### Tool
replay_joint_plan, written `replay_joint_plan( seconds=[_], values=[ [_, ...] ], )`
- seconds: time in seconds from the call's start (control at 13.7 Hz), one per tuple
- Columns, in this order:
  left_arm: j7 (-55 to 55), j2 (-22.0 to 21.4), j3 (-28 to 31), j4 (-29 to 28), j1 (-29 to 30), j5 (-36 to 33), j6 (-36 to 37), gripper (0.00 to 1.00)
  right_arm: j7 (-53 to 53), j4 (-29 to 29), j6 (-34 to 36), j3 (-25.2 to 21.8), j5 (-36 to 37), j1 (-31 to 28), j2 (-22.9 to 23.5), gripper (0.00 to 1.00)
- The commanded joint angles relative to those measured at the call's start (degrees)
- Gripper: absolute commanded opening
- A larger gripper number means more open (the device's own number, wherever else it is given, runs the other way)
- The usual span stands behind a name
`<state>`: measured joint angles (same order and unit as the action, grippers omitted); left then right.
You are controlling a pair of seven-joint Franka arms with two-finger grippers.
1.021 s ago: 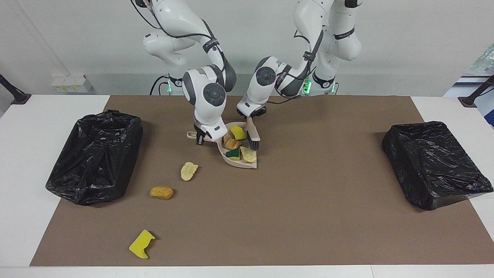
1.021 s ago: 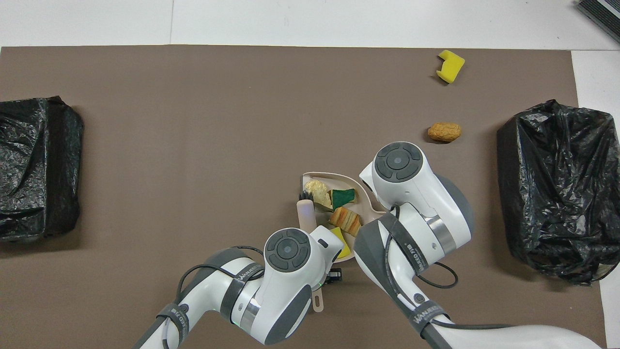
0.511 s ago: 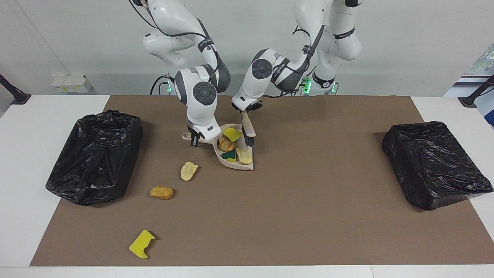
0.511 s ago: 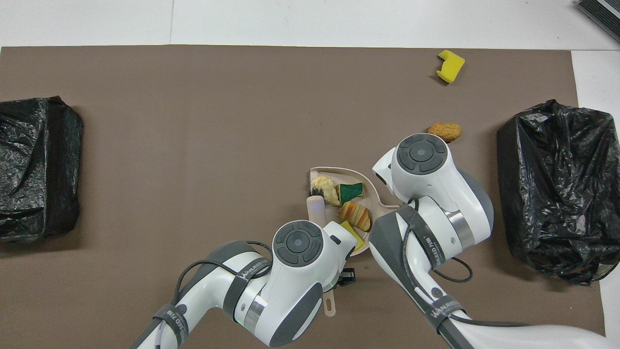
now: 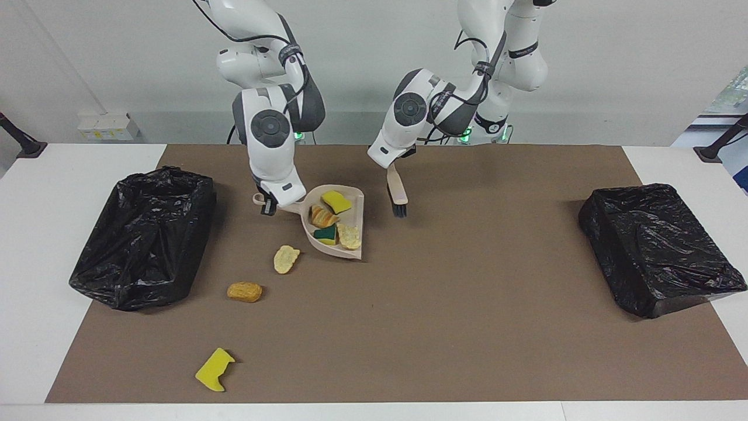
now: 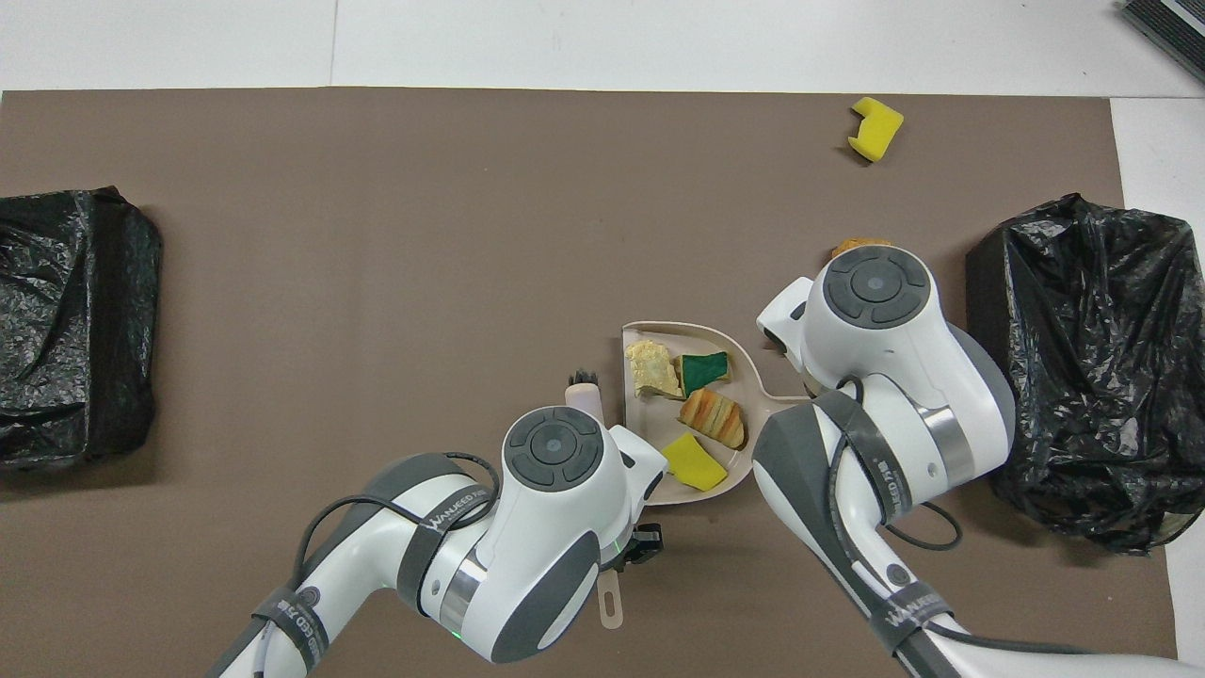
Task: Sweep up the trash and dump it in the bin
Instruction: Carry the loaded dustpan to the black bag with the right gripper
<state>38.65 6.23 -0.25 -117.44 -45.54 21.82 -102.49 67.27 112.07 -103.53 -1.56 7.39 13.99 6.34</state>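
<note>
Item: dustpan (image 5: 338, 225), four trash scraps aboard, my right jaws (image 5: 270, 206) clamping its handle. Black bin (image 5: 143, 242) is lying toward the right arm's end of the surface, nearest this arm. My left jaws (image 5: 395, 169) are gripping the brush (image 5: 398, 193), hanging beside the pan.

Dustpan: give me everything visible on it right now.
The dustpan is beige, plastic-looking, a rounded scoop with a flat open lip and a thin handle with a hang hole. The right tool is shut on the handle. It holds four scraps, yellow, green and tan. The brush hangs beside it, apart.
</note>
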Motion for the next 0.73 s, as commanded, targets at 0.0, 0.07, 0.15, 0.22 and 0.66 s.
replay_joint_plan(
  seconds=[0.0,0.07,0.15,0.22,0.66],
  values=[
    [0.38,-2.45,-0.37,-1.21,1.51,-0.12,5.89,0.0,8.46,-2.46,1.05,0.42,-3.34,-5.63,-0.45,0.0],
    [0.29,-2.45,-0.37,-1.3,1.42,-0.03,7.2,0.0,10.49,-3.51,1.13,0.33,-3.35,-7.38,-0.36,0.0],
    [0.11,-2.45,-0.37,-1.3,1.51,0.06,8.09,0.0,12.78,-4.74,1.13,0.33,-3.26,-9.23,0.07,0.0],
    [-0.5,-2.37,-0.37,-1.3,1.86,0.06,8.88,0.0,14.28,-5.71,1.22,0.33,-3.26,-10.81,-0.01,0.0],
    [-7.53,0.45,-0.98,-1.21,2.04,4.71,11.17,0.0,20.08,-11.08,3.41,-0.11,-1.94,-20.04,-0.01,0.0]
  ],
)
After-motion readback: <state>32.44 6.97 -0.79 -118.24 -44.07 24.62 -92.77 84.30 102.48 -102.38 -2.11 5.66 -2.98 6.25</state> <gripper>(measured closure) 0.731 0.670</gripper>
